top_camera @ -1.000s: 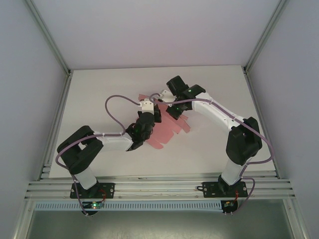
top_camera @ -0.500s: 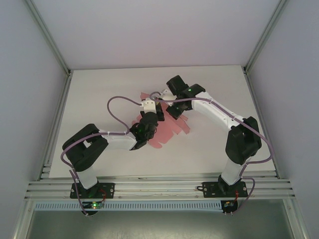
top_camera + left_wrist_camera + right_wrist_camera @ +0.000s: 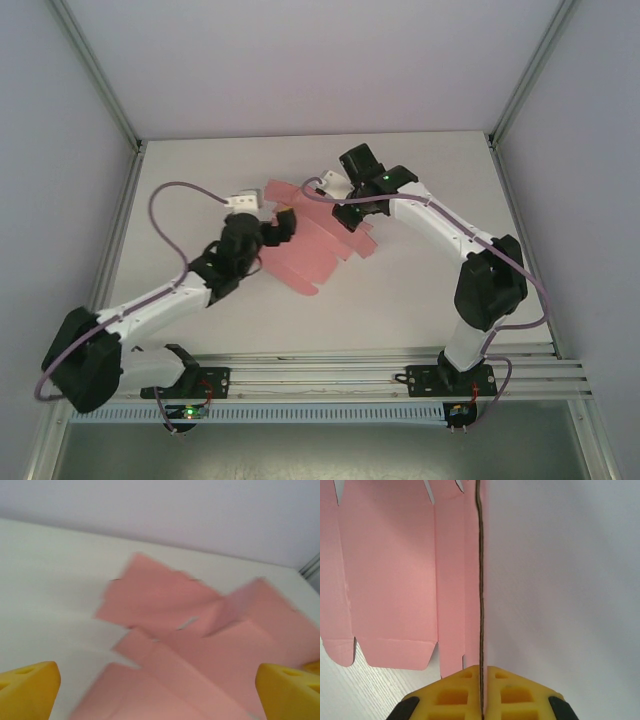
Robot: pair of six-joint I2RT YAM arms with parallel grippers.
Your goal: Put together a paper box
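The right claw (image 3: pixel 481 672) pinched a raised flap of the pink paper box (image 3: pixel 310 255); the left claw (image 3: pixel 159 690) gaped wide, gripping nothing.

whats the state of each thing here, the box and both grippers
paper box, unassembled die-cut sheet, mostly flat on the table, one panel raised
left gripper, open, over the sheet, holding nothing
right gripper, shut on the edge of the raised panel
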